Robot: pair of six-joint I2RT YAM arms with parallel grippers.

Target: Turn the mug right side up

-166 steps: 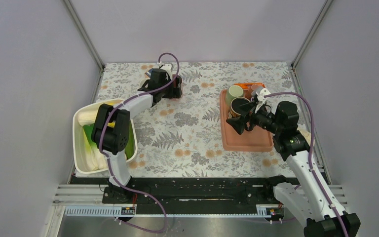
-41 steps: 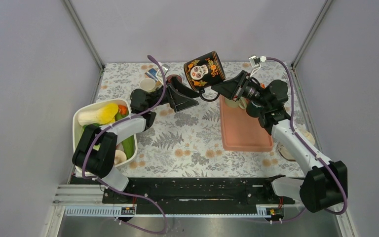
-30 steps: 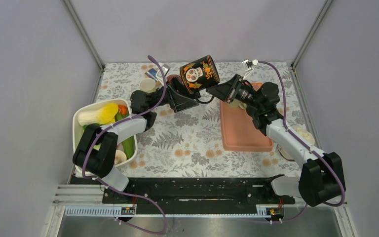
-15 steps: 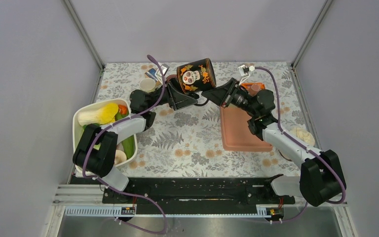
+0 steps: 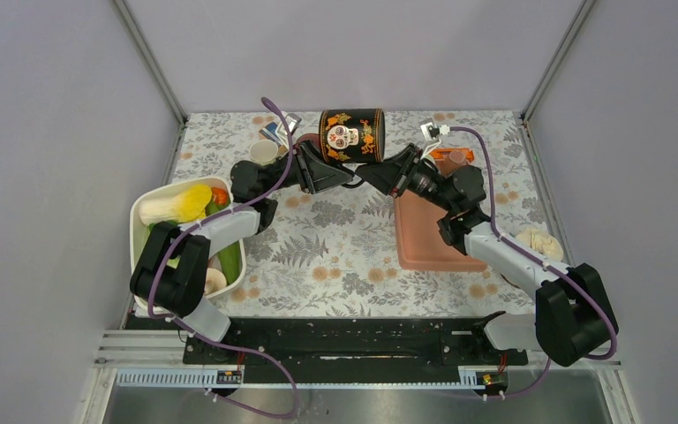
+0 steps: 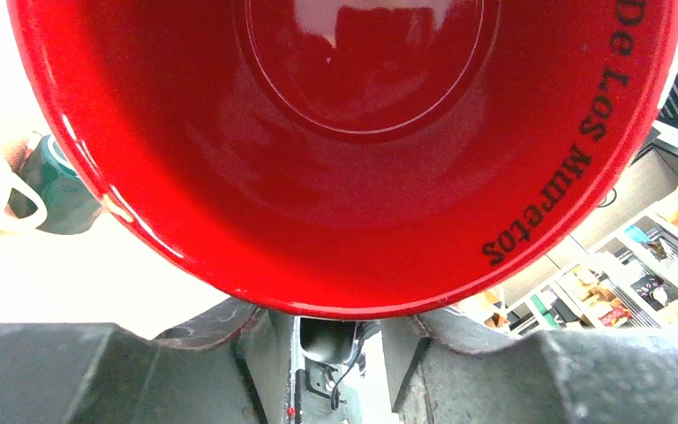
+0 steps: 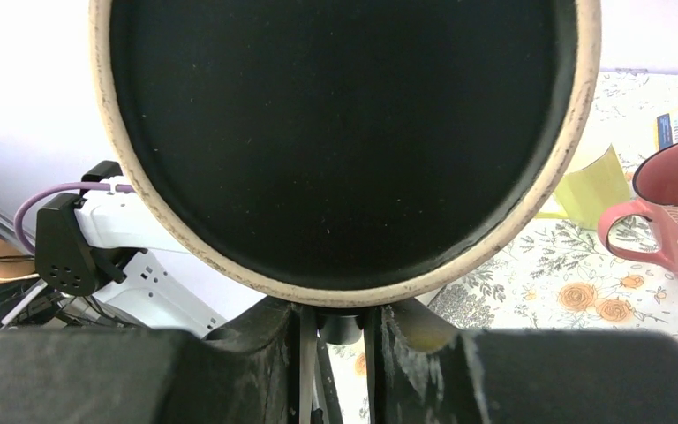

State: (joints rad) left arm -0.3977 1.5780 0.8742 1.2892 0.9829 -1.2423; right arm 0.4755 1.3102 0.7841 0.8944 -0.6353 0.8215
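Seen from above, the black glazed ceramic mug with a white skull and orange flowers (image 5: pixel 351 135) hangs in the air over the far middle of the floral-printed tablecloth (image 5: pixel 335 247). It touches nothing on the table. The left gripper (image 5: pixel 334 173) meets its lower edge from the left and the right gripper (image 5: pixel 378 174) from the right.

The wrist cameras show what the overhead view hides. The left one looks straight into the mug's mouth, where the inside is glossy red with a round floor and black lettering curving below the rim. The rim sits just above the gap between the dark fingers, and I cannot tell whether they pinch it. The right one faces the flat, matte black base, which is ringed by a rough, unglazed cream foot. Just under that ring the jaws stand narrow, closed on the mug. So the mouth points toward the left arm and the base toward the right.

Only the overhead view shows the white plastic tub of vegetables (image 5: pixel 139 265) at the left and the flat salmon-pink tray (image 5: pixel 433 243) at the right. The right wrist view shows a pink handled mug (image 7: pixel 671 212) standing on the cloth.
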